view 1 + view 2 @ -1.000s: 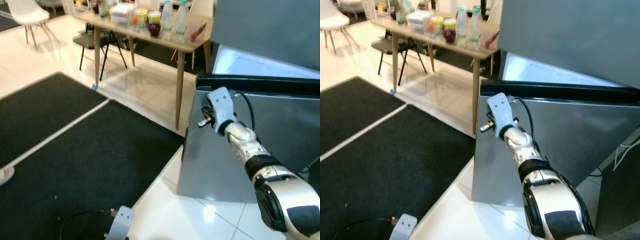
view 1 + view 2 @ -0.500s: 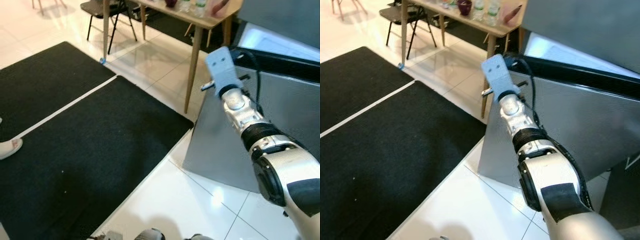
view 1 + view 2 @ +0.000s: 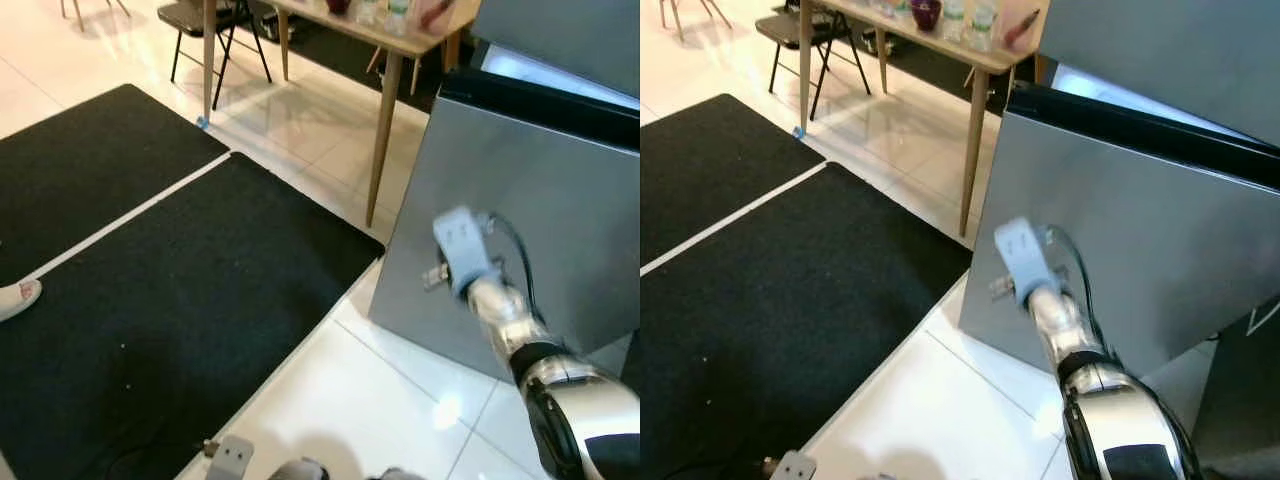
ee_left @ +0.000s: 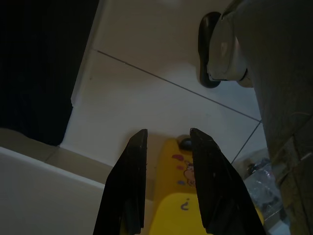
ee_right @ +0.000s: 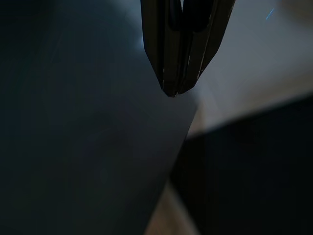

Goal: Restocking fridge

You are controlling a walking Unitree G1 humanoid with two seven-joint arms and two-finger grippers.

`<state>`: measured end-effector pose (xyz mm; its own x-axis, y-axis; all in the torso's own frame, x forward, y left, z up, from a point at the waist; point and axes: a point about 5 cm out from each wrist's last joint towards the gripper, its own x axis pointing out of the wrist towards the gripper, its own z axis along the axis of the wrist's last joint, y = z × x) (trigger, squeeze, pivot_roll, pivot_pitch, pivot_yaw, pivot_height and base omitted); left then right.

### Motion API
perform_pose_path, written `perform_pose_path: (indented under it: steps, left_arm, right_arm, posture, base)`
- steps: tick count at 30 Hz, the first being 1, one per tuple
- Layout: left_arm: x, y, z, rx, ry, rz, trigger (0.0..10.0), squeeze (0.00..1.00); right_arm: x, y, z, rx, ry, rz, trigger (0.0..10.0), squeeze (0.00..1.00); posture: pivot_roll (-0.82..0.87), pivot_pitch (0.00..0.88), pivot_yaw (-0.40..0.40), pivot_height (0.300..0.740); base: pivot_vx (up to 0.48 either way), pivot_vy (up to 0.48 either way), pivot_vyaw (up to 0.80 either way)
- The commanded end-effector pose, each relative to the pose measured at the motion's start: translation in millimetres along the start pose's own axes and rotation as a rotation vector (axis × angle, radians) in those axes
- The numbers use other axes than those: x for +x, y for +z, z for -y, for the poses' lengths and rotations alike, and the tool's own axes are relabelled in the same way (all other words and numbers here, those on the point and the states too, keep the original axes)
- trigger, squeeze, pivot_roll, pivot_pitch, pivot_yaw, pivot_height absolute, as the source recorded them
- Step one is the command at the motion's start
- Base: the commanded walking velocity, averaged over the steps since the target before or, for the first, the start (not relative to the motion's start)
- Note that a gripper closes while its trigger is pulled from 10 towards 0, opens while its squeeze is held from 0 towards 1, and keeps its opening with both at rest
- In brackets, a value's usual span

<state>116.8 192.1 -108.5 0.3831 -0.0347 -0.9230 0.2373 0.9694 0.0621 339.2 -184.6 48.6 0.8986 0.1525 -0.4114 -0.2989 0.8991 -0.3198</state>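
The grey fridge door (image 3: 540, 190) stands partly open on the right, with a bright strip of the fridge's inside (image 3: 545, 72) behind its black top edge. My right arm (image 3: 500, 310) reaches out to the door's face about halfway up. Its wrist block (image 3: 462, 245) covers the fingers in the eye views. In the right wrist view my right gripper (image 5: 172, 90) is shut with nothing in it, its tips close to the dark grey door panel (image 5: 83, 122). My left gripper (image 4: 167, 133) hangs open over the floor above a yellow printed object (image 4: 183, 200).
A wooden table (image 3: 400, 40) with bottles and jars stands just left of the fridge, a black chair (image 3: 195, 18) beyond it. Two black mats (image 3: 170, 300) cover the floor on the left. A shoe (image 3: 15, 297) shows at the left edge. White tiles (image 3: 340, 400) lie before the door.
My right arm has dropped from the door's top edge to the middle of its face. The door's top edge now sits higher and further right in the picture.
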Motion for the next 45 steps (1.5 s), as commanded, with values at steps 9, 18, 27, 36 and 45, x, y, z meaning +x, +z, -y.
perform_pose_path:
  steps: [9, 18, 27, 36, 45]
  left_arm:
    - [3.4, 40, -1.6, -0.031, 0.007, 0.124, 10.0, 0.00]
    - [3.2, 44, -6.8, -0.038, 0.023, 0.121, 10.0, 0.00]
    - [3.8, 44, -4.6, -0.013, 0.016, 0.107, 10.0, 0.00]
    - [4.9, 43, 5.0, 0.002, -0.022, 0.097, 10.0, 0.00]
    - [4.8, 41, 5.7, 0.012, -0.030, 0.094, 10.0, 0.00]
  right_arm:
    - [-59.8, -132, -31.4, 0.221, -0.031, -0.468, 10.0, 0.00]
    - [-104.6, -186, -51.4, 0.419, -0.087, -0.678, 10.0, 0.00]
    - [-118.7, -199, -58.3, 0.393, -0.081, -0.748, 10.0, 0.00]
    - [-118.7, -199, -59.5, 0.375, -0.062, -0.750, 10.0, 0.00]
    - [-119.7, -200, -62.6, 0.368, -0.051, -0.756, 10.0, 0.00]
  posture:
    - [-0.02, 0.038, -0.037, 0.740]
    - [-0.02, 0.000, -0.030, 0.740]
    - [-0.03, 0.000, -0.029, 0.740]
    - [-0.04, 0.000, -0.024, 0.740]
    - [-0.04, 0.000, -0.021, 0.740]
  base:
    - [0.000, 0.000, 0.00]
    - [0.000, 0.000, 0.00]
    - [0.000, 0.000, 0.00]
    - [0.000, 0.000, 0.00]
    - [0.395, 0.000, 0.00]
